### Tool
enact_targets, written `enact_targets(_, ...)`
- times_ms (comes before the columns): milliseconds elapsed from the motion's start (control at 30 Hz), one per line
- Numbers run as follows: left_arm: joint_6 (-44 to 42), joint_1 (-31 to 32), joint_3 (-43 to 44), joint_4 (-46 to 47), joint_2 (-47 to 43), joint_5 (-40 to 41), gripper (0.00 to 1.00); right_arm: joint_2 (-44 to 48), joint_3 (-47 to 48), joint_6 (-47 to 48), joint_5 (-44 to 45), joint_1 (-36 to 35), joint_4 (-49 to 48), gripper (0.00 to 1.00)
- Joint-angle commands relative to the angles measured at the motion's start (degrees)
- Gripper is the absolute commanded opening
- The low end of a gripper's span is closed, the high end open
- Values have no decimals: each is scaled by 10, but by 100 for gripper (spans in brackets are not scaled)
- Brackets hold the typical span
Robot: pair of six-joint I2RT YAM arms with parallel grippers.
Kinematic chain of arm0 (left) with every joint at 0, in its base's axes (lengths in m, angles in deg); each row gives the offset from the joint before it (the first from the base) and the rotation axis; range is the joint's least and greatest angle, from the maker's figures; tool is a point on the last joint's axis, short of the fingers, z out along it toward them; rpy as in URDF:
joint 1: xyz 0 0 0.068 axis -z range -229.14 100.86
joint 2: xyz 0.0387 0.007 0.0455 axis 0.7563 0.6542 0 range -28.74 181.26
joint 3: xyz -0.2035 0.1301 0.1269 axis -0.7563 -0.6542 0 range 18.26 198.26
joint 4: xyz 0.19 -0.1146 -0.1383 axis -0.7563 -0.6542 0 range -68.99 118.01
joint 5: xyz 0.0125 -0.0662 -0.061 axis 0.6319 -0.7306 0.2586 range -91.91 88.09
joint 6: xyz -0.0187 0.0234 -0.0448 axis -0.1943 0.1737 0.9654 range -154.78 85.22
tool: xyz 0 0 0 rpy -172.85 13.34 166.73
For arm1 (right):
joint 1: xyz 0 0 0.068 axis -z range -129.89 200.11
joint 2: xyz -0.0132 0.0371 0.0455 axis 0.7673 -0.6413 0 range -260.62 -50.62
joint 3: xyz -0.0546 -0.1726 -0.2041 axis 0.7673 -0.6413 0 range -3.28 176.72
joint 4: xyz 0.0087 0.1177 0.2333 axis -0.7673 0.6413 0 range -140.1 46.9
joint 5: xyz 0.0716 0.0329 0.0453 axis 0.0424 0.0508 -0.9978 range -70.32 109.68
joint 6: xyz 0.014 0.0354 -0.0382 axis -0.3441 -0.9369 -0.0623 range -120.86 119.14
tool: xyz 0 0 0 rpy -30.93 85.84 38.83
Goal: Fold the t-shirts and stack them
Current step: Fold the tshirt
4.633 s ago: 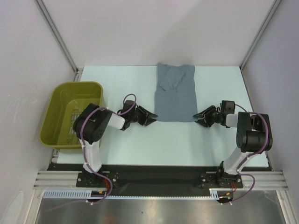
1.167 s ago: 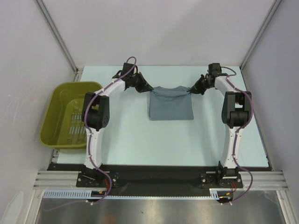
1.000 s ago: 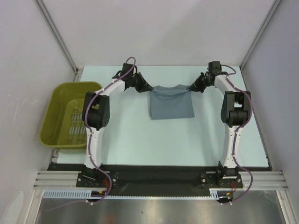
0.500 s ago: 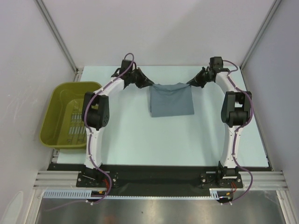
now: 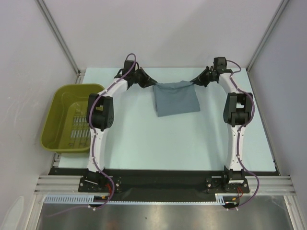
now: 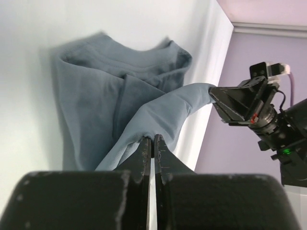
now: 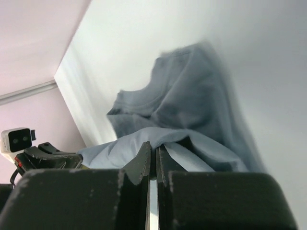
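Slate blue-grey cotton, soft and limp: the t-shirt (image 5: 176, 99) has no stiffness of its own. Its far edge is strung between the two claws, and the rest lies folded over on the pale table (image 5: 144, 139), on the near side of both.

The left claw (image 5: 151, 85) is pinched fully closed on one end of that edge, with cloth bunched right at its tips. The right claw (image 5: 193, 83) is closed just as tight on the other end. Each wrist view shows the fabric running from its own tips across to the opposite claw, drooping a little in between (not pulled taut).

I judge it light and quite grippy, unlikely to slip from a firm pinch. It would drape, wrinkle and drag its lower layers along if moved unevenly. The corners of an edge, where the claws hold it, look like the sensible places to grip. A hold in the middle would only gather it into a lump, and the ribbed collar, lying beyond the held fold, would stretch.

The olive basket (image 5: 79, 87) sits well off to the outer side of the left claw.

I can read no writing anywhere. The shirt is plain, with no print and no label showing, and I see no brand marks on the arms either.
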Motion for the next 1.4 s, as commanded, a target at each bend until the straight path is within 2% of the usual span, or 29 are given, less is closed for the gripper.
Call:
enact_targets(0,16,-15,35,25,20,2,1,-34,58,-26,-20,2,-44,4)
enact_targets(100,18,-19,41,37,33,9,2,-70,84,-41,-32,2,-84,9)
enact_targets(133,18,-20,44,40,41,10,5,-83,86,-47,-34,2,-116,16)
enact_targets(167,18,-21,47,40,47,15,13,-88,89,-54,-37,2,-117,16)
enact_targets(200,16,-22,53,36,53,16,18,-93,91,-60,-34,17,-145,25)
enact_targets(233,11,-22,67,35,56,19,31,-94,90,-77,-30,19,-157,28)
enact_targets(267,-12,-22,79,26,60,29,44,-94,92,-84,-24,20,-167,40)
enact_targets(300,-28,-22,94,-8,63,40,56,-94,96,-88,-23,21,-181,45)
enact_targets(333,-45,-22,136,-28,66,53,61,-96,109,-88,-22,22,-176,49)
enact_targets(367,-77,-22,159,-48,67,61,65,-107,152,-72,-19,24,-157,54)
enact_targets(433,-100,-21,193,-85,53,70,66,-116,202,-51,-24,28,-79,55)
enact_targets(500,-129,-16,183,-98,25,90,67,-95,206,-13,-25,32,-29,55)
enact_targets(567,-143,-5,134,-86,-26,86,66,-58,163,35,-24,30,-31,55)
enact_targets(633,-128,5,57,-13,-63,46,61,-5,68,51,-37,19,-61,52)
enact_targets(667,-103,16,32,53,-68,-5,52,5,44,55,-57,13,-90,45)
enact_targets(700,-85,22,10,93,-69,-29,46,14,9,70,-64,8,-102,40)
enact_targets(733,-65,33,-35,134,-69,-47,35,23,-7,75,-67,-15,-116,36)
enact_targets(767,-36,39,-54,211,-65,-69,31,27,-23,74,-81,-23,-157,26)
enact_targets(833,-16,52,-86,265,-55,-84,23,30,-82,42,-93,-38,-212,20)
enact_targets(867,-5,56,-91,298,-41,-86,21,31,-107,29,-94,-42,-271,12)
enact_targets(933,5,63,-108,328,-26,-92,19,28,-180,-33,-97,-47,-358,7)
enact_targets(967,28,64,-117,373,-5,-94,19,22,-200,-56,-96,-48,-443,0)
enact_targets(1067,71,61,-146,465,38,-97,16,-26,-222,-125,-107,-58,-554,0)
enact_targets(1200,60,47,-104,472,102,-90,16,-74,-206,-138,-84,-68,-586,0)
enact_targets(1367,94,32,-80,502,152,-74,15,-110,-208,-182,-44,-59,-658,0)
